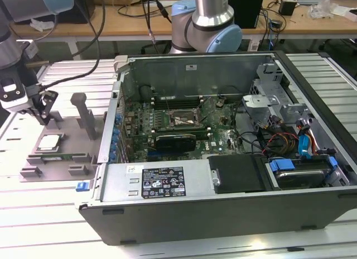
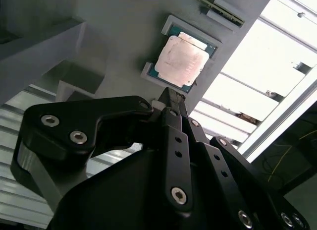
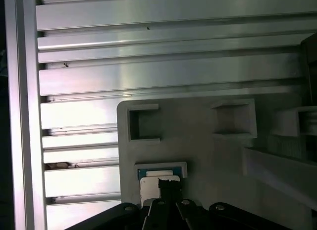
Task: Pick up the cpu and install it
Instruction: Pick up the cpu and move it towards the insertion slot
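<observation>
Black jointed gripper [image 2: 168,98] up close in the second wrist view, fingers pinched together, gripping nothing. Just past the tips, apart from them: flat square silver-topped cpu [image 2: 182,60], lying level in its recess by the grey moulded holder tray's [image 1: 70,133] edge on the exterior view's left. Square, so no long axis to favour. Open room above; upright grey tray posts [image 1: 83,111] close beside. Well apart toward the exterior view's right, open grey computer case [image 1: 223,206], metal socket frame [image 1: 179,118] inside.
</observation>
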Controlling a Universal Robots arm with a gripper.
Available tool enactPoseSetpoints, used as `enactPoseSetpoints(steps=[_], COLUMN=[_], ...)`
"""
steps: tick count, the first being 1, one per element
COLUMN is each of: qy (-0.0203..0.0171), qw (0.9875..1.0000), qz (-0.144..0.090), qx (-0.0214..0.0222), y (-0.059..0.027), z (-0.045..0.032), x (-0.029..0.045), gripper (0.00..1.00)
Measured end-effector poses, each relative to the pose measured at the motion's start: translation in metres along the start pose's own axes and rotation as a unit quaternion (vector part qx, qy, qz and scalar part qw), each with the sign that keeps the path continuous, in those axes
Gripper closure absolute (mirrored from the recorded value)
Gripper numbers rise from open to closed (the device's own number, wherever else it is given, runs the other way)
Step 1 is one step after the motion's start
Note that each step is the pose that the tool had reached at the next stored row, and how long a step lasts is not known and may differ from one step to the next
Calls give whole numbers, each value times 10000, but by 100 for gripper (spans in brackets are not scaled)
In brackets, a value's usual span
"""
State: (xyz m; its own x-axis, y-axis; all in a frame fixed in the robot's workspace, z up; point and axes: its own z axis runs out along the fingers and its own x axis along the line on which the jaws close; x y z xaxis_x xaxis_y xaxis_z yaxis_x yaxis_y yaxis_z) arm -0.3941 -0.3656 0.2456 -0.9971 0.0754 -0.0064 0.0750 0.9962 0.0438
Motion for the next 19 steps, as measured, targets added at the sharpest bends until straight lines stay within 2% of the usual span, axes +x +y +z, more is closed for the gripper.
enactPoseSetpoints(steps=[4,14,16,19], qy=[14,19,28,33], qw=[10000,10000,10000,9998], qz=[-5,-15,-72,-190], qx=[1,1,2,2], y=[-18,-75,-89,-91], z=[58,171,216,234], x=[-1,7,7,7], gripper=[89,89,89,89])
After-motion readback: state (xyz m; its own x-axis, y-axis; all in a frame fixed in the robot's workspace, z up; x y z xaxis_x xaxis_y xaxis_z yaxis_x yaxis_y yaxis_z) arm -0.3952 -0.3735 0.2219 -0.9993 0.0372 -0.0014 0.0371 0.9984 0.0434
